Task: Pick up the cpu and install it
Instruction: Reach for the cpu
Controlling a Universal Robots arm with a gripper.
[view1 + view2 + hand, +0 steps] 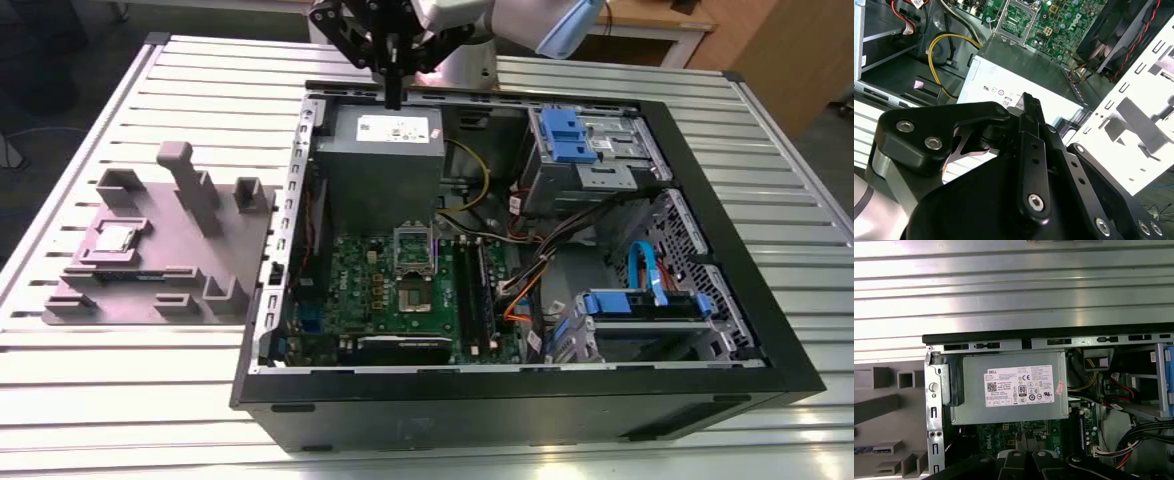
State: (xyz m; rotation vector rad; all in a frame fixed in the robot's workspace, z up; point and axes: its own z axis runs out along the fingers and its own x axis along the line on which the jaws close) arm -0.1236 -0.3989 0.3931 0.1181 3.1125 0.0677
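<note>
Gripper [394, 98]: hanging above the far wall of the computer case [507, 405], over the power supply [380, 150]; its fingers are pressing together and carrying nothing.

Progress: judging by the layout, nothing of the task is showing as done; both pick-up and install are waiting.

Contents, left to right in the exterior view:
- Grey holder [174, 255], lying on the slatted table [107, 400] to the left of the case: the cpu [118, 237] is sitting flat in a recess of the holder, well apart from the gripper.
- Case, left part: the power supply is lying at the far end and the green motherboard [360, 290] nearer.
- Case, middle: the socket [416, 268] is looking vacant, with a memory stick [470, 290] standing just to its right.
- Case, right part: two drive cages with blue fittings, one far [577, 135] and one near [641, 305], are sitting among loose cables.
</note>
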